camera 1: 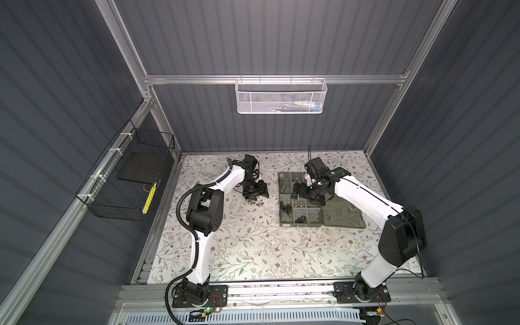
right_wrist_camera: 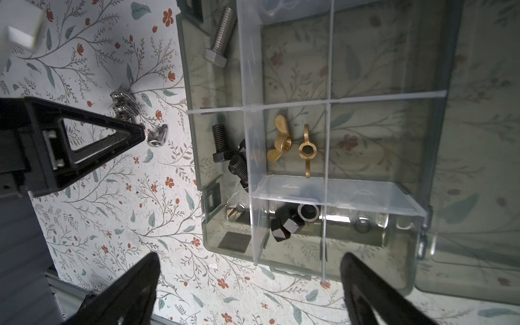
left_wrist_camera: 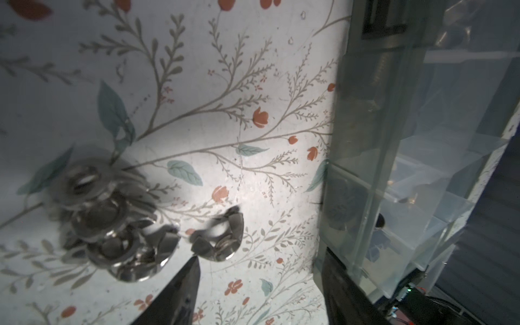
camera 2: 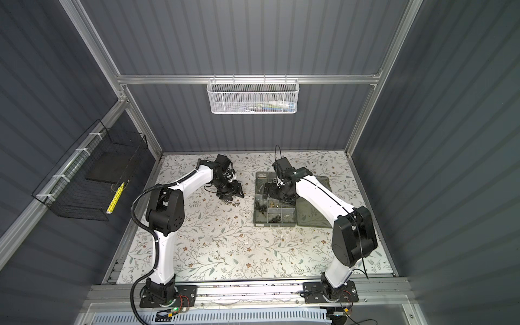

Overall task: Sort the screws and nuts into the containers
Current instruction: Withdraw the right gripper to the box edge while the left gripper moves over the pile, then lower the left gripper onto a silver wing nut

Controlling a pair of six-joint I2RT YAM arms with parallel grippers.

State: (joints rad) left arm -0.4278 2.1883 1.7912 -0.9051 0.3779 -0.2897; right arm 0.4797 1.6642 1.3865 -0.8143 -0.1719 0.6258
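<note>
Several silver nuts (left_wrist_camera: 112, 225) lie heaped on the flowered table, and a single silver nut (left_wrist_camera: 222, 239) lies just off one fingertip of my left gripper (left_wrist_camera: 261, 261). That gripper is open and holds nothing. In both top views it hangs low over the nuts (camera 1: 254, 201), left of the smoky organiser box (camera 1: 302, 224). My right gripper (right_wrist_camera: 250, 267) stands open and empty over the box. The compartments hold a silver bolt (right_wrist_camera: 221, 36), black bolts (right_wrist_camera: 225, 149), two brass wing nuts (right_wrist_camera: 292, 143) and black nuts (right_wrist_camera: 287, 225).
The box's hinged lid (camera 1: 344, 218) lies flat open on its right. A white mesh basket (camera 1: 280, 95) hangs on the back wall and a black wire basket (camera 1: 126, 180) on the left wall. The box's side wall (left_wrist_camera: 365, 140) stands close beside my left gripper.
</note>
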